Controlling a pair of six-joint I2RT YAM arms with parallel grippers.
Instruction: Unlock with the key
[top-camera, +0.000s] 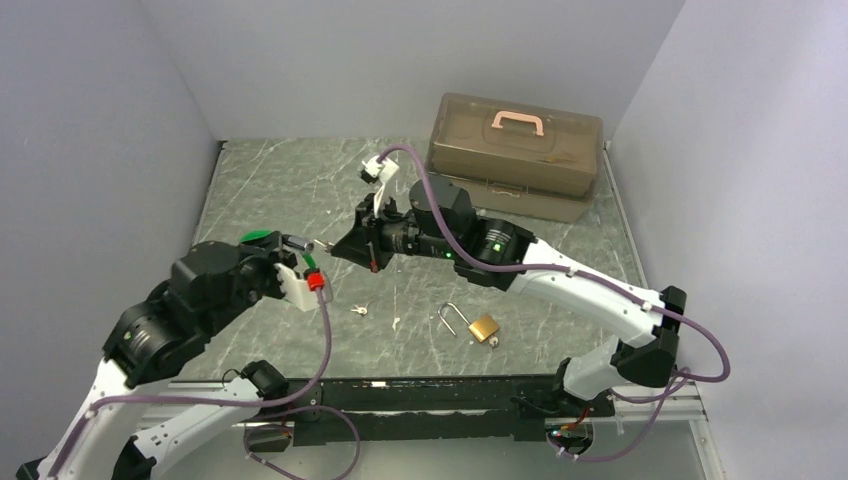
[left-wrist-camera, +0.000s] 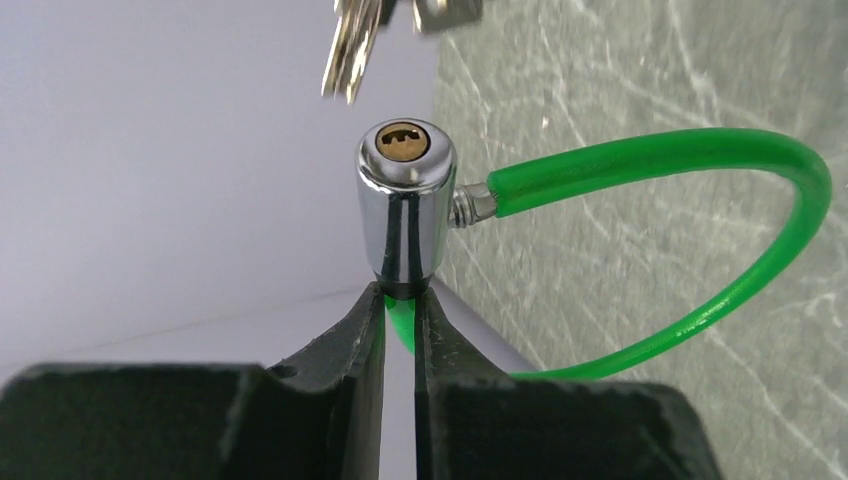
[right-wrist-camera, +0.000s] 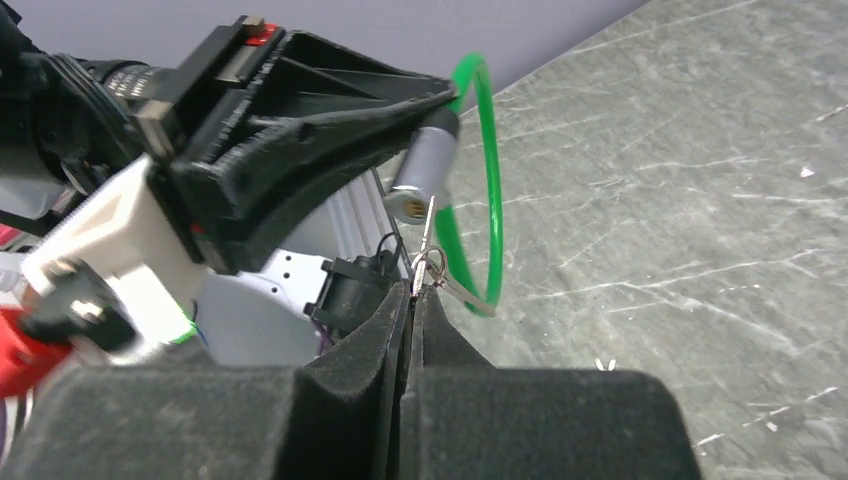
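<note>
**Figure. Bringing the key to the lock, read from left to right.**

- The left gripper (left-wrist-camera: 400, 300) is closed to a narrow gap on the base of the lock barrel (left-wrist-camera: 405, 210). It holds the barrel in the air above the left part of the table (top-camera: 300, 180).
- The green cable (left-wrist-camera: 700, 150) loops out from the side of the barrel and returns near the fingers.
- The keyhole (left-wrist-camera: 403, 140) faces away from the left gripper, toward the right arm. Its brass slot is unobstructed.
- The key (right-wrist-camera: 428, 235) stands just beside the barrel's face and has not entered the slot. In the left wrist view its tip lies above and to one side of the keyhole.
- The right gripper (right-wrist-camera: 412, 300) is fully closed and pinches the key by its head. A second key hangs from the same ring.
- A loose key (top-camera: 358, 310) lies on the table nearer the arms. An open padlock (top-camera: 483, 327) lies to its right, and a toolbox (top-camera: 515, 155) sits at the back right.

*Note on technique.* The step in hand appears to be insertion.

1. The blade should be brought in line with the barrel's long axis.
2. The blade should be rolled until its flat matches the slot.
3. The key should then be advanced slowly and straight.

The left gripper should hold firm, because its grip sits low on the barrel and sideways pressure from the key could tilt or twist the lock. The hanging spare key may snag on the cable, so it should be watched. The key should be turned only once the blade is fully seated.
</note>
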